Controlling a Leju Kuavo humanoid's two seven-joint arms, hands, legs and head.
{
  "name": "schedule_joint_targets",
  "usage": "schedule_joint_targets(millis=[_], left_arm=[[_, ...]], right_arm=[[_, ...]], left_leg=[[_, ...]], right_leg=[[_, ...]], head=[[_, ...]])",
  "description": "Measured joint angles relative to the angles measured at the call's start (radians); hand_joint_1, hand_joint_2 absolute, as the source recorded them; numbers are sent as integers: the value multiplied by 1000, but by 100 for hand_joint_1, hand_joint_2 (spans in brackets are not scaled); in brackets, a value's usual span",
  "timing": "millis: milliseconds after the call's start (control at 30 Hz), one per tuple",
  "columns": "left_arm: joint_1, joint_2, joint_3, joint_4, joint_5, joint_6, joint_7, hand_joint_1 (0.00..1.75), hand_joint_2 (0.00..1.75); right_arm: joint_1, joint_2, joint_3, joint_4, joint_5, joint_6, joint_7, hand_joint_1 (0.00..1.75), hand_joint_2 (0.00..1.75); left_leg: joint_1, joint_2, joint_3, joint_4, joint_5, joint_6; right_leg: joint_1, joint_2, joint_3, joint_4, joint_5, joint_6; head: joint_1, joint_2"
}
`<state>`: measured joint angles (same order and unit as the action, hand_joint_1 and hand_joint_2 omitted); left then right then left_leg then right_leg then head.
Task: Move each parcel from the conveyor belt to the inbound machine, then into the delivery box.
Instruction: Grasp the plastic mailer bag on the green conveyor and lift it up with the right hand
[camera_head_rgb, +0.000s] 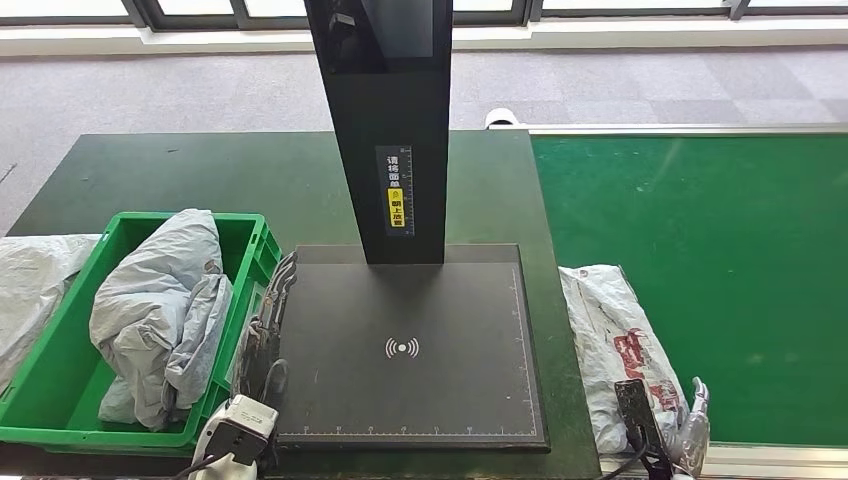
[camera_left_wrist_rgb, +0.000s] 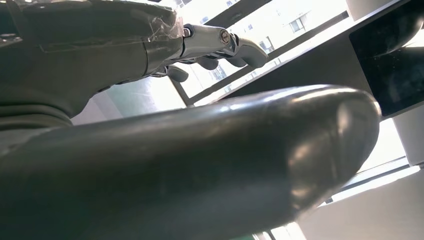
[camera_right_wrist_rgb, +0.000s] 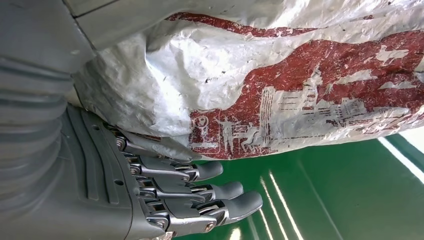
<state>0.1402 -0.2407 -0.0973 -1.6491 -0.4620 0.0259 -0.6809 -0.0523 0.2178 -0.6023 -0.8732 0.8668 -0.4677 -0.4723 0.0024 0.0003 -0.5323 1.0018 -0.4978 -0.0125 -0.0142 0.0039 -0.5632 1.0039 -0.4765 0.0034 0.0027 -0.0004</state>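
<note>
Right hand (camera_right_wrist_rgb: 165, 195) lies open-fingered against the white-and-red parcel (camera_head_rgb: 625, 350) on the green conveyor belt (camera_head_rgb: 720, 270); left hand (camera_head_rgb: 268, 320) released between the green crate and the scanning plate.

A label (camera_head_rgb: 398, 190) at the centre of the head view runs down the black column (camera_head_rgb: 385, 120) of the inbound machine, with white Chinese characters "请将面单" above a yellow strip that reads "朝上放置". A white wireless-signal symbol (camera_head_rgb: 402, 348) marks the machine's dark scanning plate (camera_head_rgb: 410, 390). Red print (camera_right_wrist_rgb: 310, 95) on the white parcel (camera_right_wrist_rgb: 240, 60) shows drawings; no words are legible.
</note>
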Motion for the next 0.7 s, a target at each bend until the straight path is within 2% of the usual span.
schedule_joint_targets(millis=[233,267,367,400,533,700], left_arm=[[1,0,0,0,0,0,0,0,0],[1,0,0,0,0,1,0,0,0],[1,-2,0,-1,0,1,2,0,0],[1,-3,1,-1,0,1,3,0,0],[-1,-5,3,-1,0,1,8,0,0],[0,-5,6,-5,0,1,8,0,0]], right_arm=[[-1,0,0,6,-1,4,0,0,175],[-2,0,0,7,-2,13,0,22,175],[-4,0,4,11,-17,95,15,153,175],[-4,0,7,11,-25,129,22,175,175],[-7,-5,21,8,-54,215,31,175,175],[-10,-13,35,5,-80,253,19,175,175]], left_leg=[[0,0,0,0,0,0],[0,0,0,0,0,0],[0,0,0,0,0,0],[0,1,0,0,0,0],[1,9,0,0,-5,-1],[1,12,3,0,-7,0]], right_leg=[[0,0,0,0,0,0],[0,0,0,0,0,0],[0,0,0,0,0,0],[1,1,0,0,0,0],[4,9,7,-2,-1,0],[4,12,9,-3,0,0]], head=[[0,0],[0,0],[0,0],[0,0],[0,0],[0,0]])
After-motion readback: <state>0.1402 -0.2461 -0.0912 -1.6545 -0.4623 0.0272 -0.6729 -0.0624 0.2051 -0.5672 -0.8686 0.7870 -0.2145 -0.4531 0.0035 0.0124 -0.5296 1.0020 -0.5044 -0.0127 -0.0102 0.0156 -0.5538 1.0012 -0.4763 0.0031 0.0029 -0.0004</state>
